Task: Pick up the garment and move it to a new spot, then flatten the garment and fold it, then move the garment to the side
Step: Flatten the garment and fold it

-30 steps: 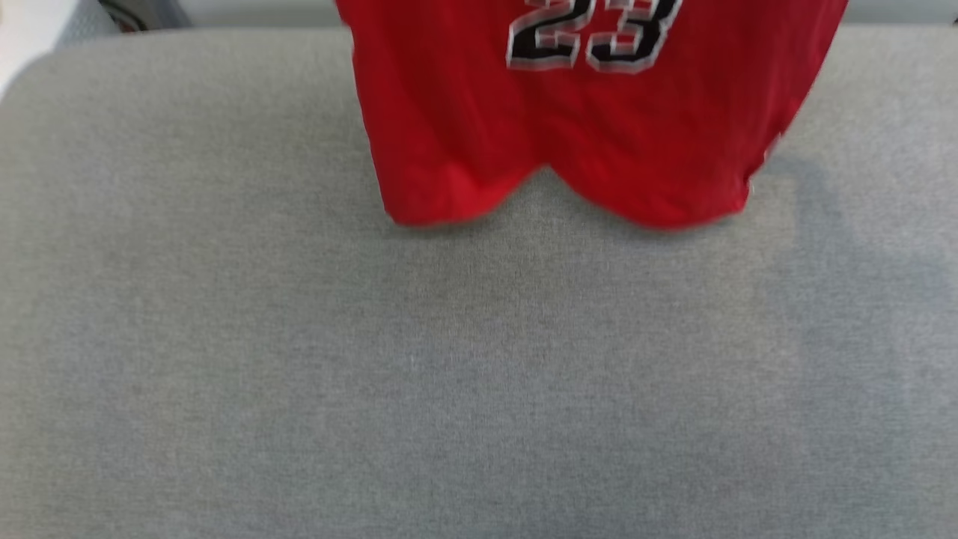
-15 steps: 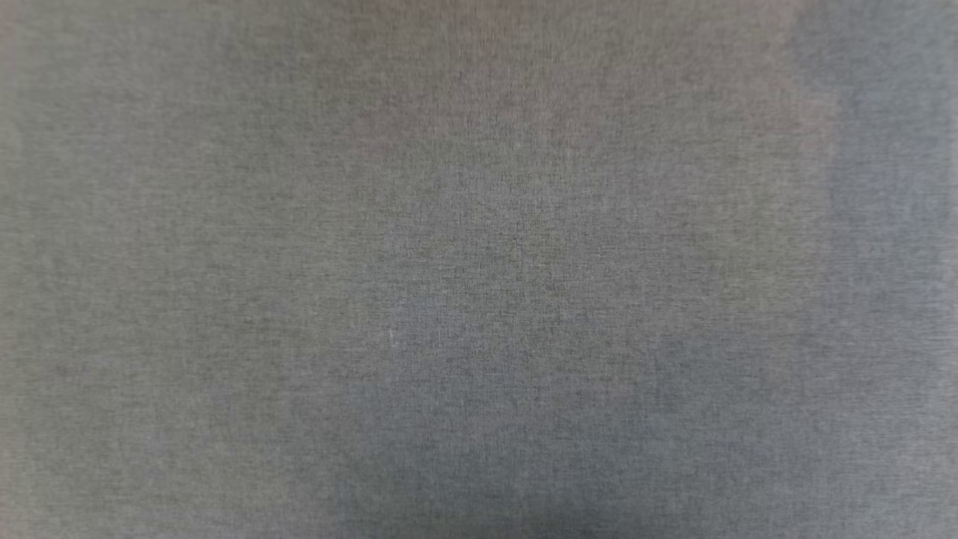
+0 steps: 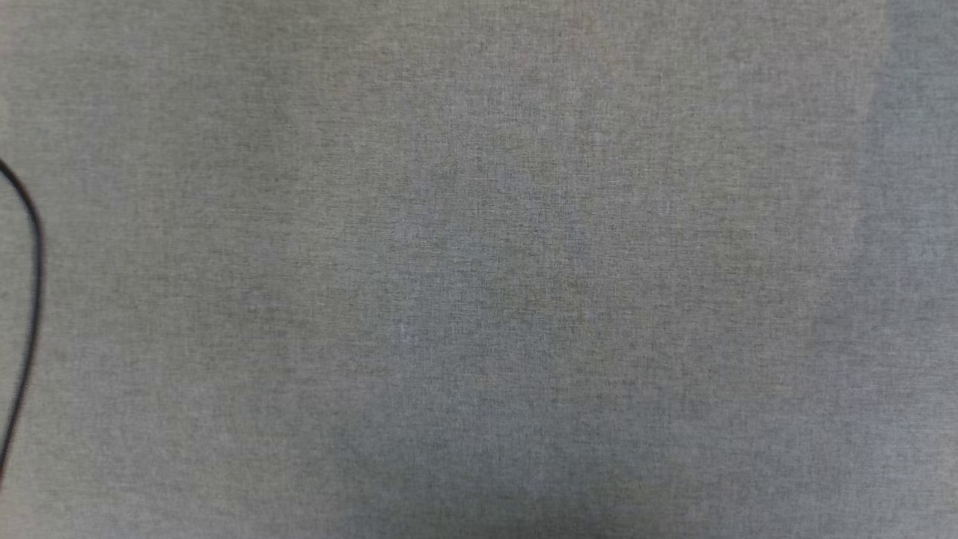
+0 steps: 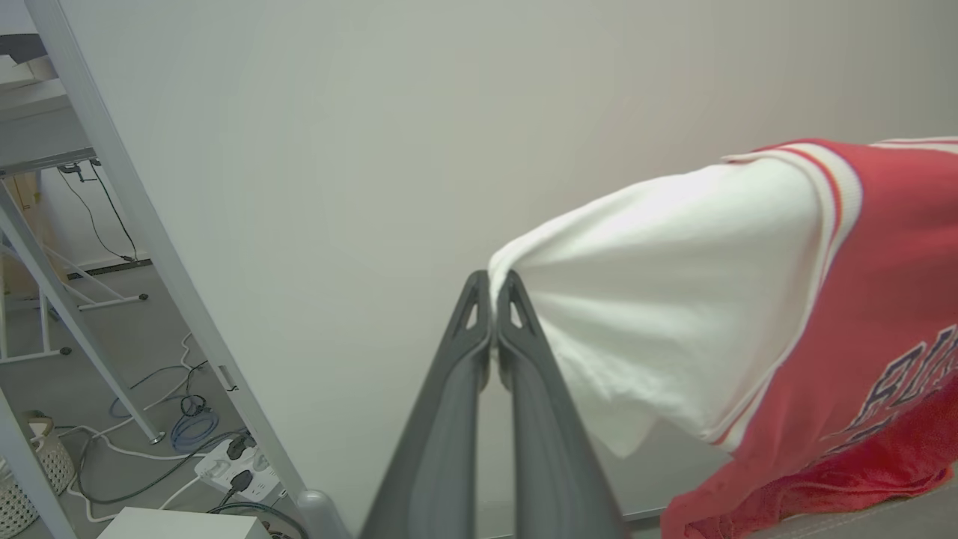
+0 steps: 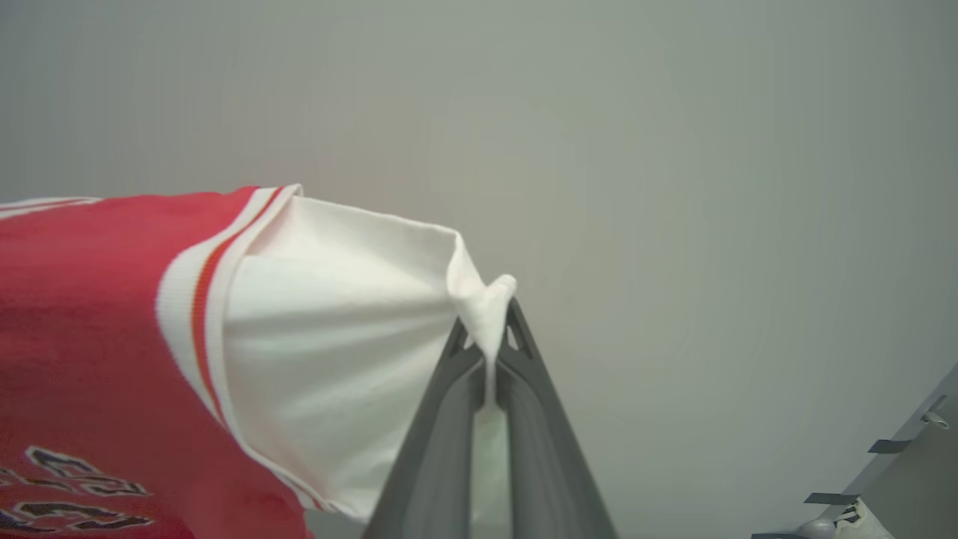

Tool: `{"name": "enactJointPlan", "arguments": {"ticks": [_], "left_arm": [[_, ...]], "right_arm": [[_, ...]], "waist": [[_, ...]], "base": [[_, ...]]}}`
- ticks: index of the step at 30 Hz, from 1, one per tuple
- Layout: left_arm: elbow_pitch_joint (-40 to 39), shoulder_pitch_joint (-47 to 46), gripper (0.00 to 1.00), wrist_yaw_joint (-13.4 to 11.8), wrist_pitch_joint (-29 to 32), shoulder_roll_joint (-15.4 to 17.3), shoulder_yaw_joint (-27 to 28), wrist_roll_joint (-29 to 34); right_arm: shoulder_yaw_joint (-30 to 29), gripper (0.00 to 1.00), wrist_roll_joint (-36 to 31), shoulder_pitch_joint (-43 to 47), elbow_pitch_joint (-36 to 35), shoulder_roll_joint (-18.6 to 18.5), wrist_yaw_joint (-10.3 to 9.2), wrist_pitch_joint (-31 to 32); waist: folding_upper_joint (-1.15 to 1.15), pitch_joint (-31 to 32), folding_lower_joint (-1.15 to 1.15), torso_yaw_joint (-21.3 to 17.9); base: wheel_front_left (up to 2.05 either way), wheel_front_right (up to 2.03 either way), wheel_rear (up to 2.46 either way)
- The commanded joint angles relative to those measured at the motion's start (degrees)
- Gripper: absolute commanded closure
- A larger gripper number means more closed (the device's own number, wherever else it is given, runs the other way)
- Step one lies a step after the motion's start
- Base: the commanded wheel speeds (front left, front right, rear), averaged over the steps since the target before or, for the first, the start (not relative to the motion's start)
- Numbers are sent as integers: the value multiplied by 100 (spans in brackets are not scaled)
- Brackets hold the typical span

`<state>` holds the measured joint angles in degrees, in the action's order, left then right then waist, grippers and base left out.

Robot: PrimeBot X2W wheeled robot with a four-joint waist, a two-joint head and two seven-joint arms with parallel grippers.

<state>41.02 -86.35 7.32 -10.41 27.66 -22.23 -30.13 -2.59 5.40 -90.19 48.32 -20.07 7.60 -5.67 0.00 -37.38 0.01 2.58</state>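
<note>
Where the left wrist view looks along them, the left fingers stand closed tip to tip, pinching the outer edge of a white sleeve of the garment. From that grip the sleeve spreads away to the right, past striped armhole trim into the red body, which carries dark outlined lettering. The red lower folds bunch at the lower right of that view, against a grey edge; whether they rest on it cannot be told.

Right fingers: closed on the other white sleeve, with a tuft of cloth standing up between the tips. The garment extends to the left of that grip, with dark outlined numerals low on the red panel.

Both grips are seen against a plain pale wall. A metal frame leg and a power strip with cables on the floor show at the left.

Head view: grey fabric surface, with a thin black cable curving at the left edge.
</note>
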Motion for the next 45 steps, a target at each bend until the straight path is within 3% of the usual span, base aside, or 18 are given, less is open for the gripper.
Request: {"name": "enactJointPlan", "arguments": {"ticks": [1,10,22,28,36,38,39,45], "left_arm": [[69,274,100,14,-84,-59,-95,-26],[314,1944,100,15,-369,-388,-609,-370],[124,4172,100,16,-433,-487,-1142,-704],[47,5069,100,16,-209,-358,-1441,-838],[-234,6014,100,-46,232,-187,-1614,-1050],[-353,6247,100,-90,345,-105,-1641,-1102],[-566,6530,100,-142,467,6,-1650,-1190],[-1122,7143,100,-310,717,306,-1636,-1381]], "right_arm": [[65,100,68,212,66,-48,-11,-83],[660,100,921,1853,322,-127,-11,-150],[1385,100,2632,4634,-393,-603,-11,388],[1741,100,3267,5825,-1073,-904,-11,751],[2190,100,3595,7119,-1978,-1453,-11,1124],[2252,100,3668,7436,-2208,-1590,-11,1223],[2418,100,3635,7834,-2568,-1846,-11,1336],[2462,100,3748,8625,-3143,-2168,-11,1674]], "waist": [[0,176,-1,62],[0,1068,-1,73],[0,2323,-1,135],[0,2736,-1,128],[0,3220,-1,150],[0,3346,-1,156],[0,3494,-1,170],[0,3741,-1,188]], "base": [[0,0,0],[0,0,0],[0,0,0],[0,0,0],[0,0,0],[0,0,0],[0,0,0],[0,0,0]]}}
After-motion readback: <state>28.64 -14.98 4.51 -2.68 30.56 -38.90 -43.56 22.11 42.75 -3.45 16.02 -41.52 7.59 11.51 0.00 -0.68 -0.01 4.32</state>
